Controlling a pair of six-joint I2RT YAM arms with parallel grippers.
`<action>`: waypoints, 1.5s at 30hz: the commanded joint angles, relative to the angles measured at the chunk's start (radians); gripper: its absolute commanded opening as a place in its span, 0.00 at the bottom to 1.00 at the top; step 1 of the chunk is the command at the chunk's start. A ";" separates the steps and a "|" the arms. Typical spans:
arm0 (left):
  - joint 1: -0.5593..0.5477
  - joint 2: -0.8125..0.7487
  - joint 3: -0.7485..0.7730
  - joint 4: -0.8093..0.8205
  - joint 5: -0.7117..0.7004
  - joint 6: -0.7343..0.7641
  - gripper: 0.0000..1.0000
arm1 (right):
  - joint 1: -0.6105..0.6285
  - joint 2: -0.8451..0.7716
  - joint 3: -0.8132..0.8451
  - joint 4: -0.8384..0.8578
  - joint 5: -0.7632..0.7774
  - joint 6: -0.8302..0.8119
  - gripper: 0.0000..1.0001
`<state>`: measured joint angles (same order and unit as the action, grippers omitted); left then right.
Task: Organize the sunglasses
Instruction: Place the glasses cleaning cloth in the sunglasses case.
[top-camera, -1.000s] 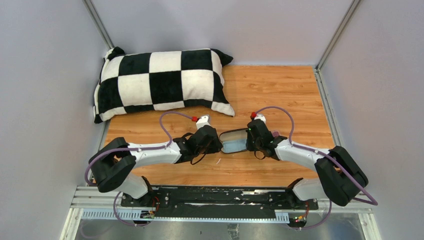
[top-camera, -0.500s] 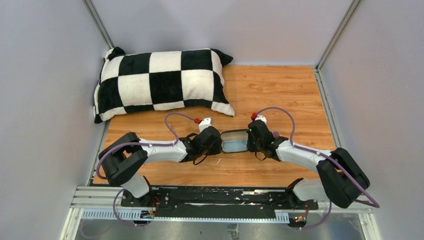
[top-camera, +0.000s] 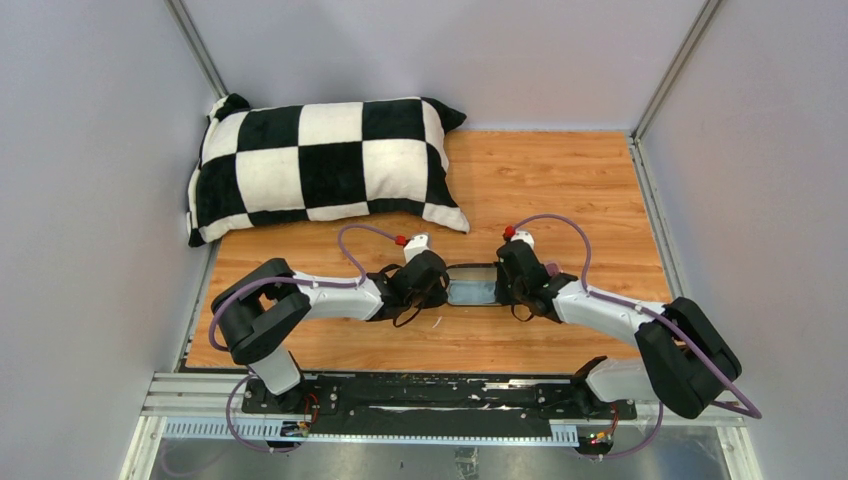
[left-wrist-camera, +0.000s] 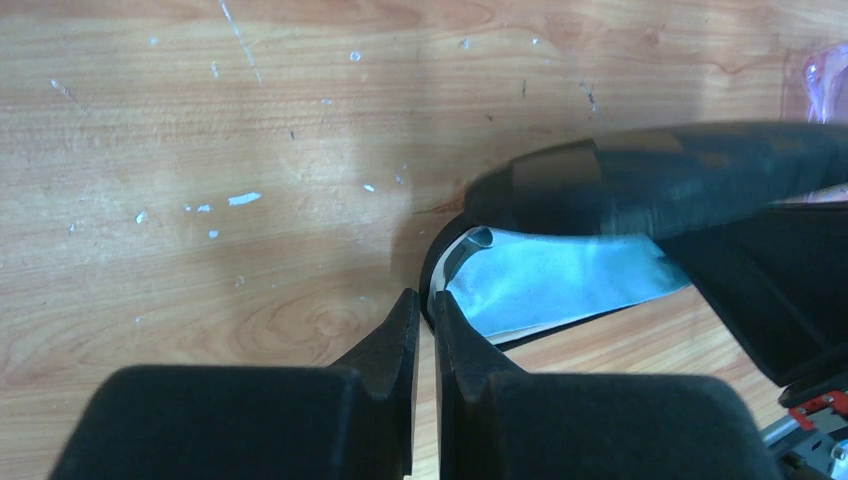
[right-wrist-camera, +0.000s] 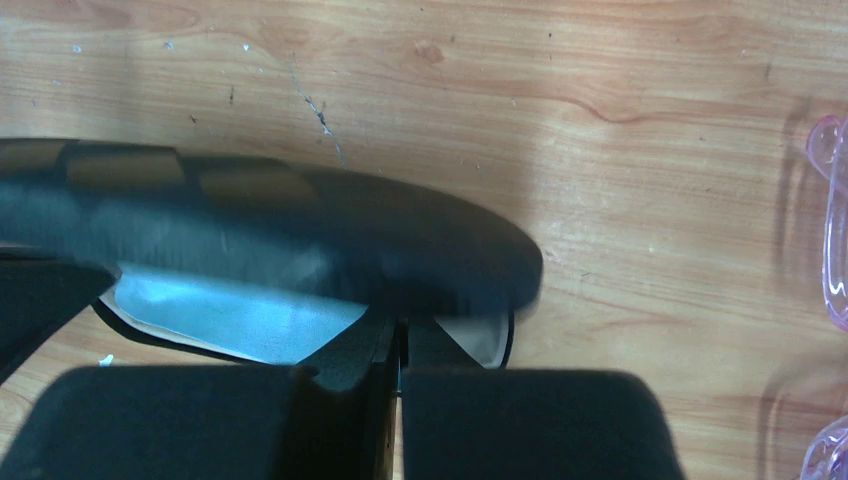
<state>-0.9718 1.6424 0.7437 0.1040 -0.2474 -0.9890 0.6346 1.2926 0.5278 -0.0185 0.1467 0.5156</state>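
The black case (top-camera: 470, 293) lies between my two grippers, its lid (left-wrist-camera: 660, 185) standing open behind the light blue cloth (left-wrist-camera: 560, 280) inside. The lid (right-wrist-camera: 260, 230) and cloth (right-wrist-camera: 230, 310) also show in the right wrist view. My left gripper (left-wrist-camera: 425, 300) is shut, its tips against the case's left end. My right gripper (right-wrist-camera: 400, 335) is shut at the case's right end rim, under the lid. The pink sunglasses (right-wrist-camera: 830, 230) lie on the wood outside the case, to the right of my right gripper; a corner shows in the left wrist view (left-wrist-camera: 825, 75).
A black-and-white checkered pillow (top-camera: 320, 165) lies at the back left of the wooden table (top-camera: 560, 180). Grey walls close in three sides.
The case's lid is still open. My left arm has moved right and toward the case; my right arm has barely moved.
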 joint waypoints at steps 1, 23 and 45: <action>-0.004 0.026 0.029 0.014 0.010 0.002 0.06 | 0.003 -0.013 -0.019 -0.048 0.026 0.000 0.00; 0.015 0.026 0.028 0.012 0.037 -0.012 0.00 | 0.004 -0.070 -0.035 -0.094 0.052 -0.024 0.06; 0.015 0.012 0.036 -0.012 0.063 -0.060 0.00 | 0.005 -0.286 -0.103 -0.163 -0.021 0.096 0.00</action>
<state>-0.9581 1.6562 0.7612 0.1051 -0.1844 -1.0359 0.6346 0.9852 0.4786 -0.1837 0.1406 0.5659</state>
